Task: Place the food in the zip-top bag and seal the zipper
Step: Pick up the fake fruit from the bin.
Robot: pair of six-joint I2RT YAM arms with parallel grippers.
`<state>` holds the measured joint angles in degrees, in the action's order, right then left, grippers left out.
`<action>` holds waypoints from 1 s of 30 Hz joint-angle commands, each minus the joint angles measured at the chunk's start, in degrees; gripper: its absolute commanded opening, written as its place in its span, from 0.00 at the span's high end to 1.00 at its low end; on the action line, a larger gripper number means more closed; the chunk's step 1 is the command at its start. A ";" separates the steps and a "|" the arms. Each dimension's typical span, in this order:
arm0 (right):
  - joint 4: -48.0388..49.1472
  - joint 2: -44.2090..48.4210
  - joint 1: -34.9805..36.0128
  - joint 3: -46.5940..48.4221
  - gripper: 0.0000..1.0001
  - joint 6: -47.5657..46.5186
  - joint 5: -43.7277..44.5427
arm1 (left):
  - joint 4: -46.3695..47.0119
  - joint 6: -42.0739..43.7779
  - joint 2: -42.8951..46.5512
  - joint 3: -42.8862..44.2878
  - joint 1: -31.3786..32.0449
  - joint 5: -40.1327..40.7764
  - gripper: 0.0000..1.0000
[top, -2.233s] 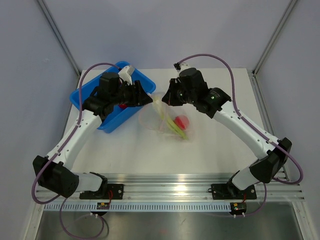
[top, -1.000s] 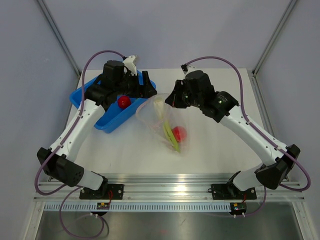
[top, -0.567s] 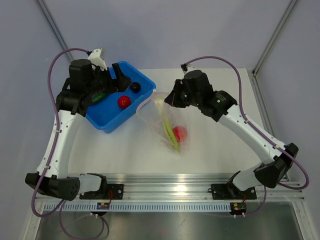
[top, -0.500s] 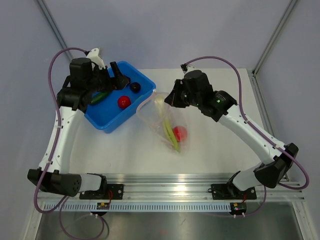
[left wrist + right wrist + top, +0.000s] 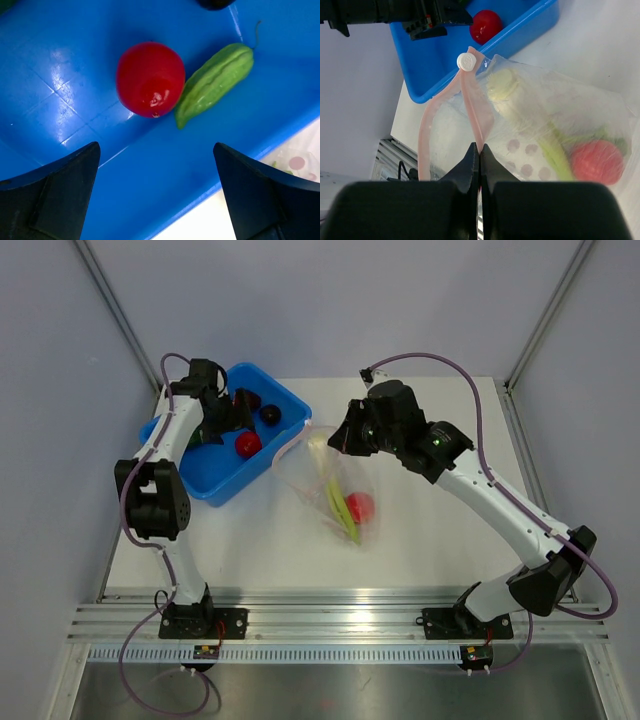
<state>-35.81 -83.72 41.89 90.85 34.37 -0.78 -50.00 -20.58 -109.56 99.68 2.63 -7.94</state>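
closing the spread left gripper (image 5: 155,147) off-centre could roll away the tomato (image 5: 150,79) beneath it; right gripper (image 5: 480,147) pinches the zipper (image 5: 479,117).

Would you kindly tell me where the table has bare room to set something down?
Bare table lies between the zip-top bag and the near rail, and in the far right corner. Crowded: the blue bin, where the open left gripper hangs over a red fruit.
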 commanded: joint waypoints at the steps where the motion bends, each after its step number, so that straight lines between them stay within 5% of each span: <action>1: 2.41 -0.91 -0.23 2.67 1.00 -0.71 -1.42 | 1.22 -0.78 -2.48 5.52 0.09 2.23 0.01; 11: 1.54 -3.72 -0.23 4.69 1.00 -0.71 -3.44 | 1.31 -0.08 -12.51 10.09 0.09 4.08 0.01; 30: 2.06 -5.31 -0.23 5.39 1.00 -0.45 -4.06 | 2.27 0.19 -16.12 7.02 0.71 4.34 0.09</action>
<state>-35.38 -89.03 41.89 93.62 34.30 -4.19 -48.64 -20.82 -124.62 106.26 3.01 -4.99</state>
